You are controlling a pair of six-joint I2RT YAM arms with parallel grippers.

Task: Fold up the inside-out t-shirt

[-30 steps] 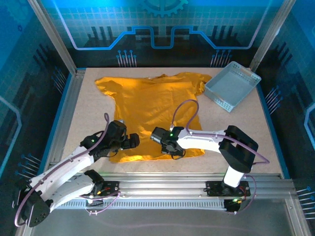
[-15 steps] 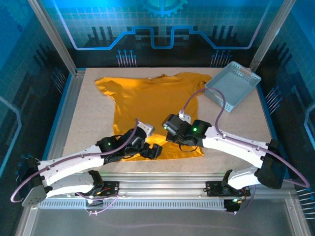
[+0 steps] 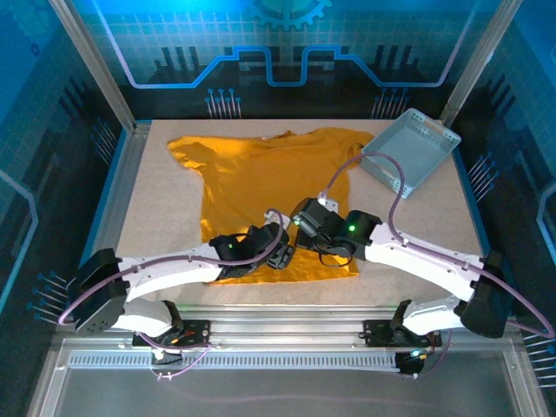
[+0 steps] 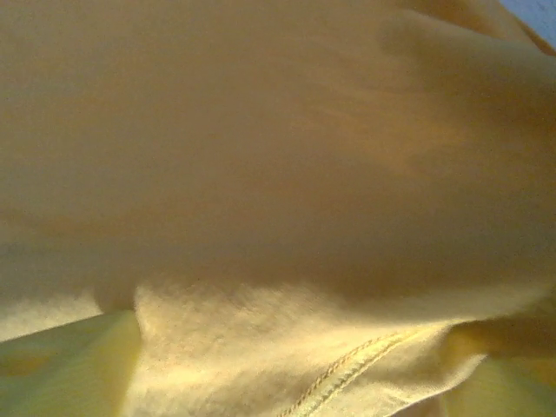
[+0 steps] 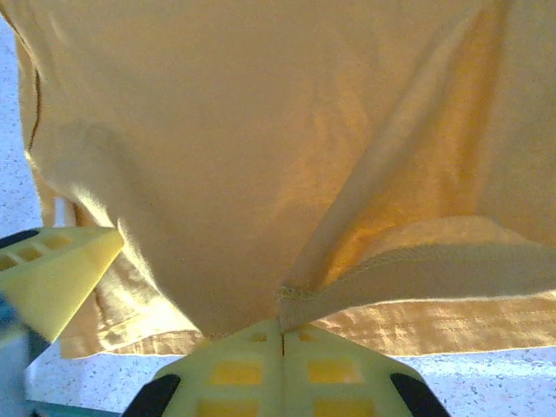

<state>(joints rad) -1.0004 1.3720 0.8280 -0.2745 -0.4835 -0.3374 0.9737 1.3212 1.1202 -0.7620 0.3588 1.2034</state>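
**Inside-out t-shirt [image 3: 261,178] pinched at its lower hem**

The mustard cloth lies spread mid-frame on the desk [image 3: 156,204]. It looks soft, light and apt to sag, so the hem and corners seem the surest holds. The right hand [image 5: 282,326] is clamped on the hem. The left hand [image 3: 280,254], fingers apart, straddles cloth just beside it, crowding the work. A pale basket [image 3: 408,155] sits upper right, beside a sleeve.

Blue ambient glow; t-shirt [image 4: 278,174] blurred, shadowed close-up.

Left arm [image 3: 174,269] and right arm [image 3: 417,259]: white shells, black joints, loopy purple cables [image 3: 340,170], green lights [image 3: 352,228], pale yellow waffle-patterned fingers [image 5: 334,375].
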